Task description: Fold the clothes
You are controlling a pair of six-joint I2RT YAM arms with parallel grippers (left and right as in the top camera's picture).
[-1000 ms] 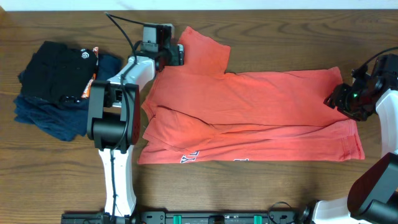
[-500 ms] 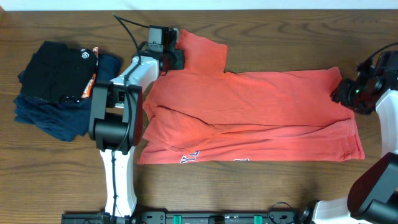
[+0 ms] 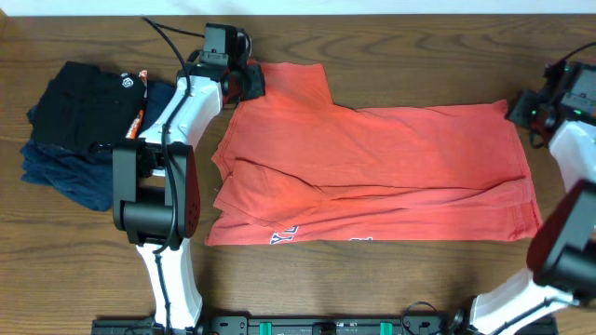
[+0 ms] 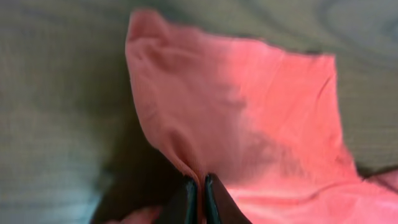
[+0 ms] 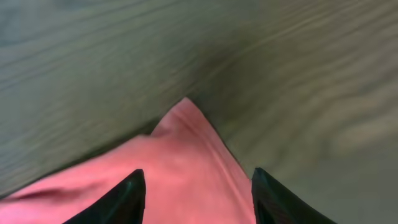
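The coral-red T-shirt [image 3: 372,167] lies spread across the wooden table, with white lettering showing at its front hem. My left gripper [image 3: 251,82] is at the far left sleeve and is shut on a fold of the sleeve cloth. In the left wrist view the fingertips [image 4: 200,186] pinch a thin ridge of the red fabric [image 4: 249,112]. My right gripper [image 3: 523,110] hovers at the shirt's far right corner and stands open. In the right wrist view its gripper [image 5: 198,180] straddles the pointed corner of the shirt [image 5: 183,140] without closing on it.
A black folded garment [image 3: 84,107] sits on a navy-blue one [image 3: 65,177] at the left, close to the left arm. Bare wooden table [image 3: 419,56] runs behind the shirt and along the front edge [image 3: 372,279].
The left gripper has shut on the sleeve and lifted it a little. The right gripper has moved back and right to the shirt's corner.
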